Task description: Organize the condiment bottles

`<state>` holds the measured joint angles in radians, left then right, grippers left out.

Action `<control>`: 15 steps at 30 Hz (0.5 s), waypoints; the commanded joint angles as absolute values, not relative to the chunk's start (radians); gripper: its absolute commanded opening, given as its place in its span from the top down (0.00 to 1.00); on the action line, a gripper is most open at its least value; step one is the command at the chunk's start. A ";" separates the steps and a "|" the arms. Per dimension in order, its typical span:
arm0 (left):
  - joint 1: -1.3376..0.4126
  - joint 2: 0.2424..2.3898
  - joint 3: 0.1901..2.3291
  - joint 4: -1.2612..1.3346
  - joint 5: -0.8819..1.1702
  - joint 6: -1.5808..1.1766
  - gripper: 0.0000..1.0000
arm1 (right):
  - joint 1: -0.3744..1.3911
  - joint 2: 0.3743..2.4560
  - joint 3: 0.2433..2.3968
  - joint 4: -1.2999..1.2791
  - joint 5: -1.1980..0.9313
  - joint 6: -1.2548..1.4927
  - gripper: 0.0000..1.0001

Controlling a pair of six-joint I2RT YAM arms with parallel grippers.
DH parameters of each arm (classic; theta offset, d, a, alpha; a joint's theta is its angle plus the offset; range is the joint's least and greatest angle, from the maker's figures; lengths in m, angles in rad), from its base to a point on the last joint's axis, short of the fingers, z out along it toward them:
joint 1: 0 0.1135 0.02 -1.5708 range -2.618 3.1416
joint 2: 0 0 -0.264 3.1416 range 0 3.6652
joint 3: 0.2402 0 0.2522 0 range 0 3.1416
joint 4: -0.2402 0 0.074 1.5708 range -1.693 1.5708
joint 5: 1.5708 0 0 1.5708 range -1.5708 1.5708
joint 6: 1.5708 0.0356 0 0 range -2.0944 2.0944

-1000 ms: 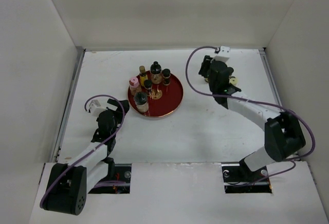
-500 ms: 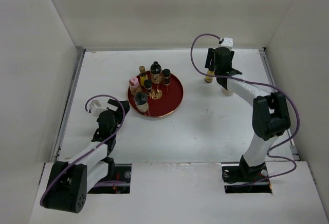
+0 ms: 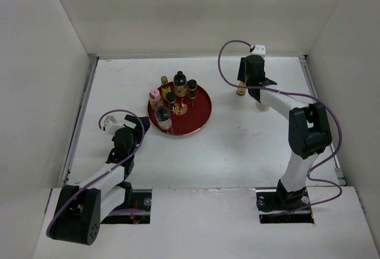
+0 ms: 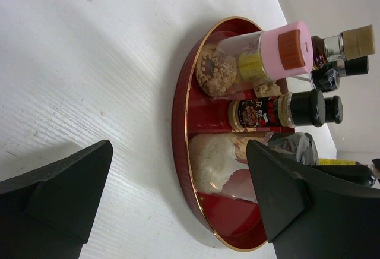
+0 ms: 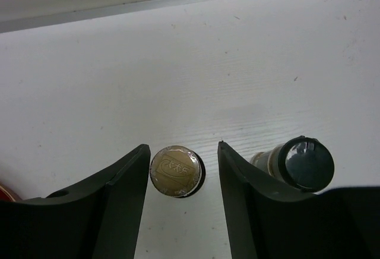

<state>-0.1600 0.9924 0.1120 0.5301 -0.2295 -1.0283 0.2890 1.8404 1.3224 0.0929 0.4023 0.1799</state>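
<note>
Several condiment bottles stand on the round red tray (image 3: 200,116): a pink-capped jar (image 3: 155,97), a yellow-labelled bottle (image 3: 165,84), dark black-capped bottles (image 3: 180,82) and a larger jar (image 3: 162,116). An amber bottle (image 3: 241,89) with a gold cap (image 5: 176,170) stands on the table at the back right, next to a pale jar (image 3: 262,104). My right gripper (image 3: 244,84) is open above the amber bottle, whose cap shows between the fingers (image 5: 183,147), not touched. My left gripper (image 3: 140,123) is open and empty just left of the tray (image 4: 178,152).
The pale jar (image 5: 306,164) sits close outside my right gripper's right finger. White walls enclose the table on three sides. The tray rim (image 4: 181,110) and the pink-capped jar (image 4: 261,54) lie straight ahead of my left gripper.
My right arm has stretched toward the back and its gripper now hangs over the amber bottle, uncovering the pale jar. The left arm has not moved.
</note>
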 commanded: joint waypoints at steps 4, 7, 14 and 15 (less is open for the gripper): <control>-0.160 0.983 0.137 0.586 -0.225 -1.035 0.00 | 0.291 1.855 1.364 0.094 0.396 0.189 0.58; -0.159 0.986 0.138 0.586 -0.219 -1.035 0.00 | 0.291 1.842 1.362 0.092 0.406 0.193 0.68; -0.162 0.991 0.140 0.586 -0.219 -1.035 0.00 | 0.332 1.675 1.289 0.141 0.488 0.193 0.73; -0.165 0.992 0.141 0.586 -0.219 -1.035 0.00 | 0.346 1.642 1.270 0.147 0.492 0.193 0.73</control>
